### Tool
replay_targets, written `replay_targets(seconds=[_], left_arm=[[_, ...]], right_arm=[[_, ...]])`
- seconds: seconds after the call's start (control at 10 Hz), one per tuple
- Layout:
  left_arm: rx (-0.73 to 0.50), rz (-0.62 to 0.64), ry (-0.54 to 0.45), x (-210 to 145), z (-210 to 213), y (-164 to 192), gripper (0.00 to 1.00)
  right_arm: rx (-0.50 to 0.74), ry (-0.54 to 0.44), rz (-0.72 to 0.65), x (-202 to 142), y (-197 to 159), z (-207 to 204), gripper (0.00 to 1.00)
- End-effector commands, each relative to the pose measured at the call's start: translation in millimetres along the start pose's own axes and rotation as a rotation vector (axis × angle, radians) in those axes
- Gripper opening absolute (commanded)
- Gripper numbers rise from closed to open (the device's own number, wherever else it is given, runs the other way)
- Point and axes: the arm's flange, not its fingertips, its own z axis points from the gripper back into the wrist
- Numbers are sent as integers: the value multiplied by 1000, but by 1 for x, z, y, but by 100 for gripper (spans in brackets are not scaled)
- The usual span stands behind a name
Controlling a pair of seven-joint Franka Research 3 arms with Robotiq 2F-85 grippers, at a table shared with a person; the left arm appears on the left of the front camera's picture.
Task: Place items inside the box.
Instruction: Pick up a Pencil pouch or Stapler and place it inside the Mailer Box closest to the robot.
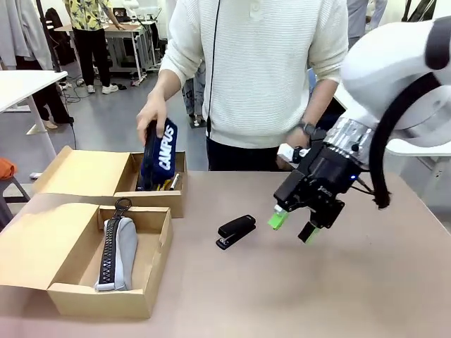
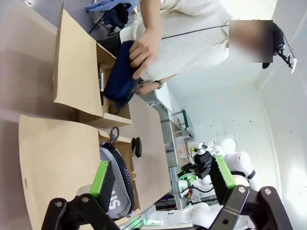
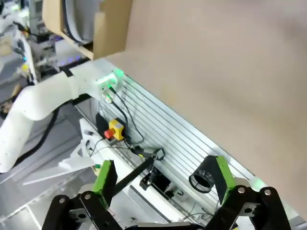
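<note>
The right gripper (image 1: 294, 227) hangs well above the table (image 1: 366, 282), fingers spread wide with nothing between them. It is a little to the right of the black stapler (image 1: 236, 231), which lies alone on the bare tabletop between the boxes and the arm. That stapler looks to me like the next thing to go in, and its shape is the first trouble: it is low, smooth and lying at an angle. If the jaws come down without being turned to suit it, a pad could catch one end and skid it away or tip it up rather than pinch it. The bigger worry is farther back. The person's hand (image 1: 151, 118) holds the navy case (image 1: 161, 151) on end in the far box (image 1: 151, 197), where a marker (image 1: 174, 182) already lies. If the arm swings the stapler toward that box while the hand is in it, the two could meet. The near box (image 1: 106, 299) seems the safer place, but the grey case (image 1: 116, 253) takes up much of its floor. A stapler let go from too high could land on the case and roll, or clip the rim. The left gripper (image 2: 162, 177) is also wide open and empty, pointing nearly level out across the boxes, so two arms heading there at once might crowd each other.
</note>
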Motion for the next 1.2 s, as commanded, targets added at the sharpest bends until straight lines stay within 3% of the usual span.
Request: replay_targets(seconds=[0.0,0.1,0.2,0.4,0.5,0.6,0.7,0.8,0.9,1.0,1.1], left_arm=[[-24,-12,-13,1,0,-1,100],[-24,-12,-13,1,0,-1,100],[-24,-12,-13,1,0,-1,100],[-24,-12,-13,1,0,-1,100],[-24,-12,-13,1,0,-1,100],[-24,-12,-13,1,0,-1,100],[-24,-12,-13,1,0,-1,100],[-24,-12,-13,1,0,-1,100],[-24,-12,-13,1,0,-1,100],[-24,-12,-13,1,0,-1,100],[-24,-12,-13,1,0,-1,100]], right_arm=[[-18,24,15,7,8,-13,100],[-107,63,171,-4,24,-17,100],[-327,111,379,15,46,-27,100],[-487,163,1163,67,55,-38,100],[-431,208,1597,82,60,-46,100],[-317,176,1826,99,66,-54,100],[-285,147,1833,113,67,-59,100],[-202,291,1322,125,73,-63,100],[-478,234,908,102,73,-61,100],[-478,234,908,102,73,-61,100],[-442,236,1078,124,73,-67,100]])
